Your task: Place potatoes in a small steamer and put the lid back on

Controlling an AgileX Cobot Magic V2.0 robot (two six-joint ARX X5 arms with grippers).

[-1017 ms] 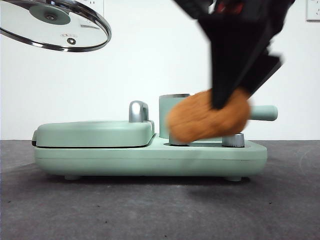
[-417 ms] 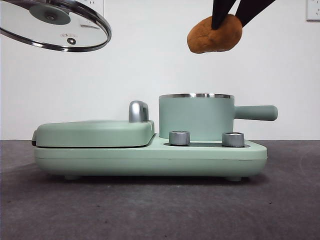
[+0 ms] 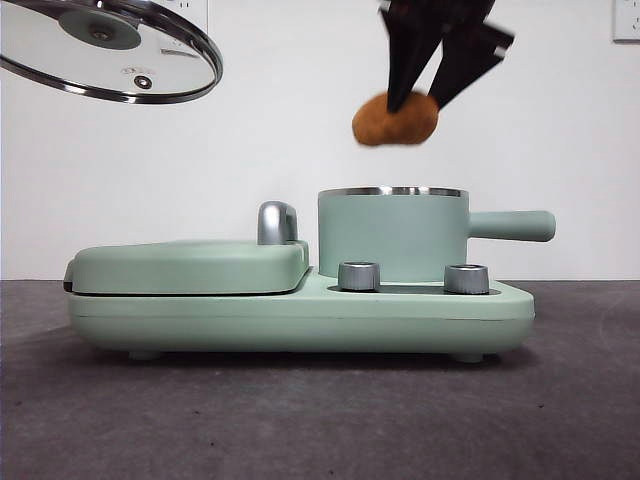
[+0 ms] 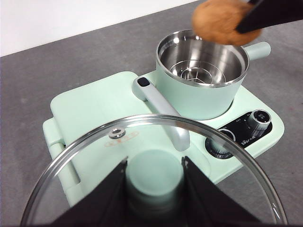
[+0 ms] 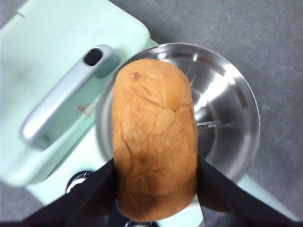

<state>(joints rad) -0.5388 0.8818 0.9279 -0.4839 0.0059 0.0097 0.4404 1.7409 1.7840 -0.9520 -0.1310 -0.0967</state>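
Overhead, potato (image 3: 394,119) between right fingers (image 3: 405,75), above steamer (image 3: 392,235)

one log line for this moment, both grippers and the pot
right gripper: shut on potato, above pot | left gripper: shut on lid knob, held aloft | pot: open, empty

Front view: low, table height, level across table, close to cooker (image 3: 300,310).
Left wrist view: high, angled down past held lid (image 4: 156,165) onto whole cooker (image 4: 85,109), farther off.
Right wrist view: straight down, very close over steamer (image 5: 232,118), potato (image 5: 154,137) filling middle.
All three share steamer (image 3: 392,235) and potato (image 3: 395,120); cooker handle (image 5: 61,106) too.
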